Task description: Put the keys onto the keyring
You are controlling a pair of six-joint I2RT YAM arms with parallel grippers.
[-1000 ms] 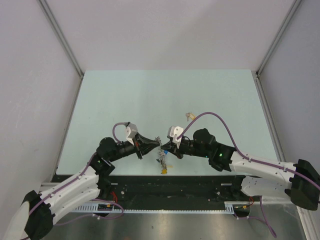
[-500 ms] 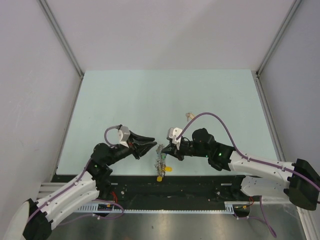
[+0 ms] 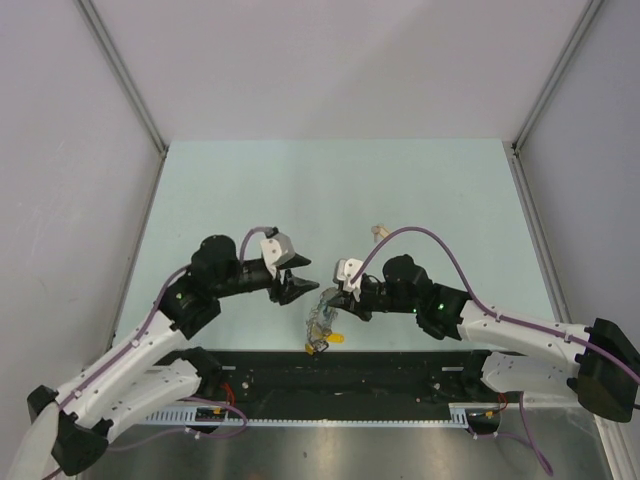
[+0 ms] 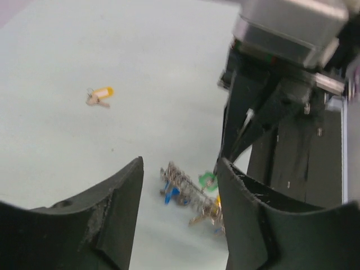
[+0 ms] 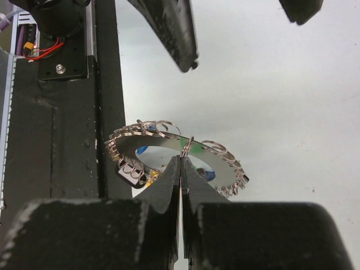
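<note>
1. The right fingers (image 5: 181, 166) were shut tight, their tips pinched on the wire of the keyring (image 5: 225, 161) at the side of the loop nearest them.
2. Just behind those tips, the head of a green key (image 5: 185, 147) showed against the wire. Whether it was threaded on could not be told.
3. The keyring spread out to either side of the pinched tips as a tilted wreath of grey keys, with blue heads and a yellow one tucked beneath. One end reached over the black rail (image 5: 67, 140) beside the right fingers.
4. The left fingers (image 3: 302, 280) stood partly open with nothing between them. They were across the keyring from the right fingers, tips pointed towards it but not touching it.
5. From the left wrist, the keyring lay below the gap between the two left fingers. The green head sat on its far side, towards the right fingers.
6. The yellow-orange key (image 4: 100, 96) lay flat and alone on the desk (image 3: 330, 190). It was beyond the right fingers and well apart from both pairs of fingers and from the keyring.
</note>
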